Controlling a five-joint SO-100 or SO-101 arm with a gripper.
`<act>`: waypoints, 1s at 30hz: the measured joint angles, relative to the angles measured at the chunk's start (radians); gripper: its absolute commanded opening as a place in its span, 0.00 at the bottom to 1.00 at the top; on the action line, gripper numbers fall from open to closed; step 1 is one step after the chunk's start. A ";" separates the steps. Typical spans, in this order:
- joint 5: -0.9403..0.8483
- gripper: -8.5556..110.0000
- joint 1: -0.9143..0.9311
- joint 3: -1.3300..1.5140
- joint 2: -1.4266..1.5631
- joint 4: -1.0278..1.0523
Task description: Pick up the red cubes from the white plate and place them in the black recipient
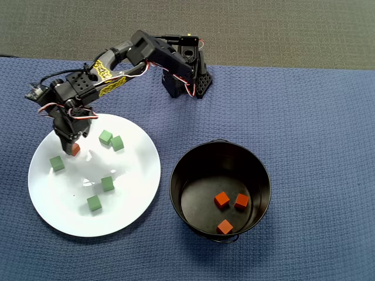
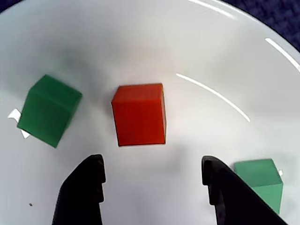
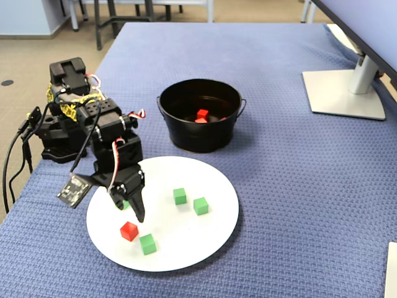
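Fingers of the hand [image 2: 152, 171] are spread apart just short of one red cube [image 2: 139, 115] on the white plate [image 1: 132, 199], green cubes [image 2: 48, 109] lie beside it, and three red cubes [image 1: 221, 199] are seen inside the black recipient [image 1: 181, 175] on the blue-clothed table [image 1: 316, 129].

one large flat white plate [image 1: 137, 199], one deep glossy black metal pot [image 1: 187, 170], four small red cubes [image 2: 139, 115], five small green cubes [image 1: 108, 183]
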 measured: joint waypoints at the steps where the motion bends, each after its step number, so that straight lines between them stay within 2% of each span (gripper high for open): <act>1: -0.005 0.22 0.009 -0.015 -0.014 0.000; 30: -0.048 0.21 0.034 -0.175 -0.186 -0.051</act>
